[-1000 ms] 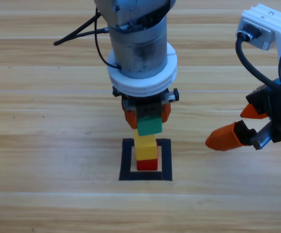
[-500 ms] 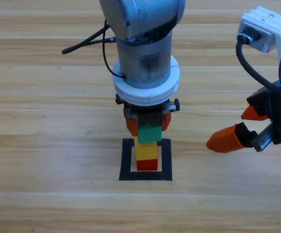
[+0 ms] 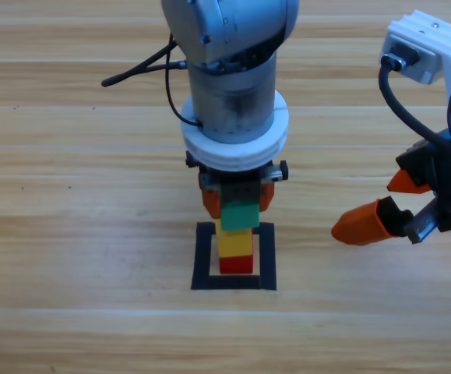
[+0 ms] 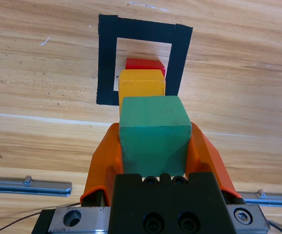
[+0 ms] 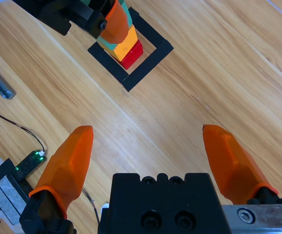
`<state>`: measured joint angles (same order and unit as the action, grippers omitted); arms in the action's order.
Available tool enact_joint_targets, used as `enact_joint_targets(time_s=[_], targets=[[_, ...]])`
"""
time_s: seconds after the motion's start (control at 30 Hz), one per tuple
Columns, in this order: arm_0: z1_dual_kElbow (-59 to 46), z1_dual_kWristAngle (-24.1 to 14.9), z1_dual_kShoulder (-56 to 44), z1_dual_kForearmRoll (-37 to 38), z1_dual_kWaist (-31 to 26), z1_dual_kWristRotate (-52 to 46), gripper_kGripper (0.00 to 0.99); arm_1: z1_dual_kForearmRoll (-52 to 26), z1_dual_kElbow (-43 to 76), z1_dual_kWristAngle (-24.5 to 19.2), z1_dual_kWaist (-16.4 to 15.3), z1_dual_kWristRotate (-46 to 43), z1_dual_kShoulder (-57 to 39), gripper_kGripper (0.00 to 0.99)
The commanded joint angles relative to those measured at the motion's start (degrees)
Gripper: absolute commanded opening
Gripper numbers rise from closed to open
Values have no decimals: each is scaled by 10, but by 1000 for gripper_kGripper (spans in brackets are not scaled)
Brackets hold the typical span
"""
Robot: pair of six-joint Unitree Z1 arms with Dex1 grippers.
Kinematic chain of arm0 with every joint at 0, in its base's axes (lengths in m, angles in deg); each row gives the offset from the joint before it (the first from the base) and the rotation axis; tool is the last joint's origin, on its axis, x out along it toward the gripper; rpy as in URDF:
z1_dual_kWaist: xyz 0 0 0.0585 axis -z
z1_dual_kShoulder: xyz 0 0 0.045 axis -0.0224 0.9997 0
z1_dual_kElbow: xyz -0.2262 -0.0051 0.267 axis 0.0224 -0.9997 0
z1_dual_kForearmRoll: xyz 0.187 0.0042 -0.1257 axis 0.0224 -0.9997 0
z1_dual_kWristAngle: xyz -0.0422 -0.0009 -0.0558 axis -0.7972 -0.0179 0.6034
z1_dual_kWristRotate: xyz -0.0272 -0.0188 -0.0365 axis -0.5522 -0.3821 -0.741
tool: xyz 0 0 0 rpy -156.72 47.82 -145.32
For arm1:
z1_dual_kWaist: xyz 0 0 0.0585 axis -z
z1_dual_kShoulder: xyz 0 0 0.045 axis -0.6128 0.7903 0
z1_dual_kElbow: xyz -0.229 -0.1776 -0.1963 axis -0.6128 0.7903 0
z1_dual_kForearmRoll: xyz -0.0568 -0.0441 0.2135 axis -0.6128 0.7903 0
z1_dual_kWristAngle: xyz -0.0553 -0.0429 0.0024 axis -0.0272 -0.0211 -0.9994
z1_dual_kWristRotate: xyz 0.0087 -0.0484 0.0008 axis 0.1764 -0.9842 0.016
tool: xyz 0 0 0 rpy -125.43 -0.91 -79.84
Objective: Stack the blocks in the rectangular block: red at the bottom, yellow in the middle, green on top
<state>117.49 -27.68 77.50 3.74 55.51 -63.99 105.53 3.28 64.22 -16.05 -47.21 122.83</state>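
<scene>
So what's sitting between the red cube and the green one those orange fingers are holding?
The yellow cube, stacked on the red cube under the green cube; the left wrist view shows it best.

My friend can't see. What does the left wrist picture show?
The left tool holds a green cube above a yellow cube and a red cube, stacked inside a black tape square on a wooden table.

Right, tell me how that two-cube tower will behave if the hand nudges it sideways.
The tower is probably tippy: the small matte red cube and yellow cube form a column one cube wide, with the teal-green cube still held above. Nothing visibly joins them, so the upper cube would likely slide or topple first. The left hand is shut on the green cube, so any sideways drift could carry it out of line.
</scene>
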Motion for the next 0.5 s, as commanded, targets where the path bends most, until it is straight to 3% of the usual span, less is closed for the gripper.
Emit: enact_joint_targets(time_s=[0.03, 0.5], targets=[[-12, -4, 36, 3, 7, 4, 190, -15, 16, 9, 15, -2, -23, 990], [-13, -3, 43, 6, 4, 9, 190, -18, 17, 13, 15, -2, -22, 990]])
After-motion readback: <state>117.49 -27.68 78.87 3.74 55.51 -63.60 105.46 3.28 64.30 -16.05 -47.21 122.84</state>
